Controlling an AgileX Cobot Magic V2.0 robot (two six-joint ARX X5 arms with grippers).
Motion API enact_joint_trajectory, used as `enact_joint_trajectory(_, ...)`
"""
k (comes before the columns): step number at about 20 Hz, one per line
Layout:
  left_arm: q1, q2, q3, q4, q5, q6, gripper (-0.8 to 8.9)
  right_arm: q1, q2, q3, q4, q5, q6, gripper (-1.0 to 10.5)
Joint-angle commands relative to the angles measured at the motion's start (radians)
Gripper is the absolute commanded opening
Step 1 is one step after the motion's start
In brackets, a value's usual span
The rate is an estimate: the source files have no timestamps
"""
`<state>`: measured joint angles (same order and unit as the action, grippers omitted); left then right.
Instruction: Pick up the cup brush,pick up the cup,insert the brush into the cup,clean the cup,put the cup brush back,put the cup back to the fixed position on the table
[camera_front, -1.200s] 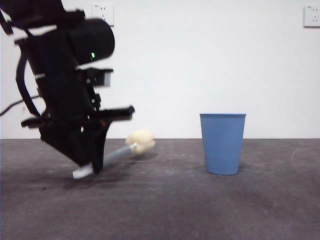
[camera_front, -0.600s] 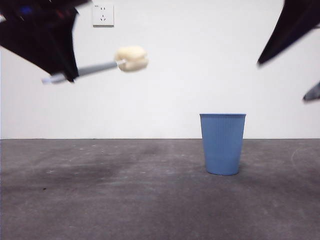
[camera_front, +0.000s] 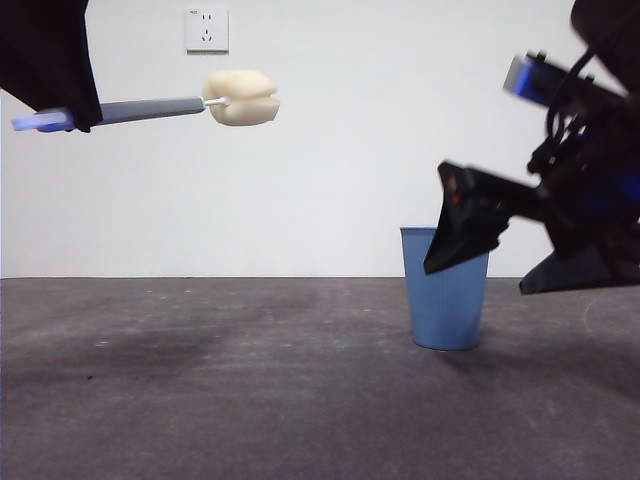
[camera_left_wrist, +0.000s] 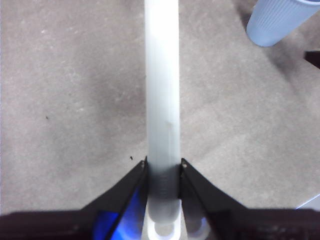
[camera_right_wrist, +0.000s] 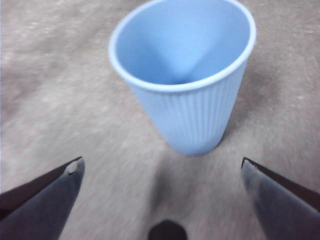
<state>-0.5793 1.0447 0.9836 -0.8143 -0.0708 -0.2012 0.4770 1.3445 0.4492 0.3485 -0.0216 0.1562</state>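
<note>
- Front view: the left claw (camera_front: 70, 118) is holding the cup brush (camera_front: 160, 107) high at the left of the scene, roughly level, with the sponge head pointing right and the handle's tip poking out on the left. The cup (camera_front: 445, 310) is standing upright on the table (camera_front: 250, 400) right of centre. The right claw (camera_front: 470, 240) is reaching in from the right, its dark tip overlapping the cup's rim and upper wall in this view; whether it is touching cannot be told here.
- Left wrist view: the left claw (camera_left_wrist: 164, 167) is pinching the cup brush's handle (camera_left_wrist: 162, 90) between both jaws, the shaft running straight out from them. The cup (camera_left_wrist: 280, 20) is sitting well apart on the table (camera_left_wrist: 65, 100).
- Right wrist view: the right claw (camera_right_wrist: 162, 170) is spread wide and carrying nothing, one jaw on each side of the picture. The cup (camera_right_wrist: 187, 80) is standing ahead of the jaws, not yet between them, with bare table (camera_right_wrist: 50, 100) around it.
- Risk, as a judgement: the light tumbler is likely tipping or sliding if one jaw is meeting it first, and closing too high near the rim may squash the thin wall.
</note>
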Motion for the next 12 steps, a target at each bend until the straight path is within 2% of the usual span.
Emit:
enact_joint_trajectory(1, -0.004, -0.003, -0.001, 0.000, 0.001, 0.014, -0.09, -0.008, 0.086, -0.011, 0.120, 0.006, -0.024, 6.3)
enact_joint_trajectory(12, -0.004, -0.003, -0.001, -0.018, 0.001, 0.006, -0.09, -0.053, 0.370, -0.003, 0.567, -0.002, -0.033, 6.3)
